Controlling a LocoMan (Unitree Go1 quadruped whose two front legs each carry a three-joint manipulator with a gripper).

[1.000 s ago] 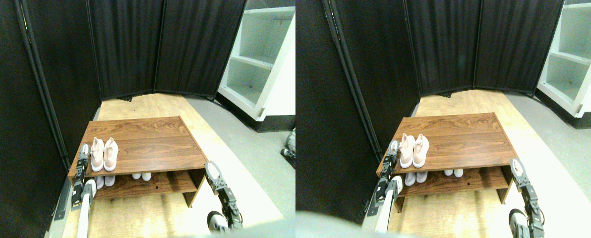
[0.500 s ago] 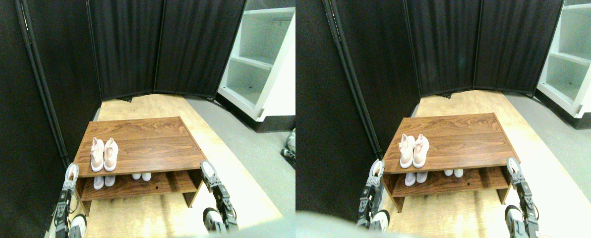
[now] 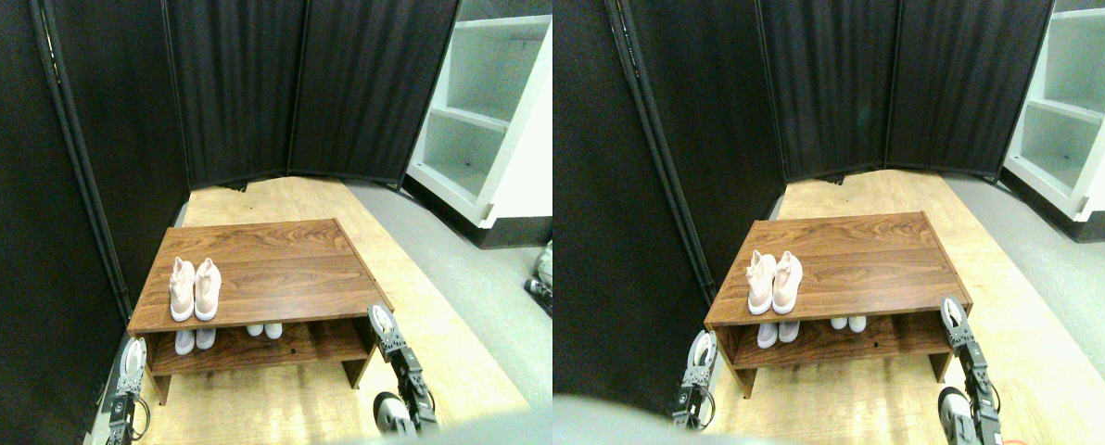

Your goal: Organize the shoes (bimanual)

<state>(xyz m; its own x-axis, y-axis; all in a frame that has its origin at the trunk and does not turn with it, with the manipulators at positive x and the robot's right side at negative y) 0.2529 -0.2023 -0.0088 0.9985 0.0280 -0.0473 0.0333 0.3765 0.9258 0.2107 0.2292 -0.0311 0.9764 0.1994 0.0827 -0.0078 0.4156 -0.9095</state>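
there, pinkish-white shoes (image 3: 194,288) side by side atop rack (image 3: 274,260)

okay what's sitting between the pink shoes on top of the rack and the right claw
Nothing: in the stereo pair view, only bare wooden top stretches from the pale pink shoes to the rack's right front corner, where the right claw hangs.

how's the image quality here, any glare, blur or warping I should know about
Stereo pair view: wide-angle warping bends the black curtain panels and their poles; the white shelving unit looks washed out with a greenish cast; the pale pink sneakers on the brown wooden two-tier rack are soft and short on detail; toes on the lower shelf sit in shadow.
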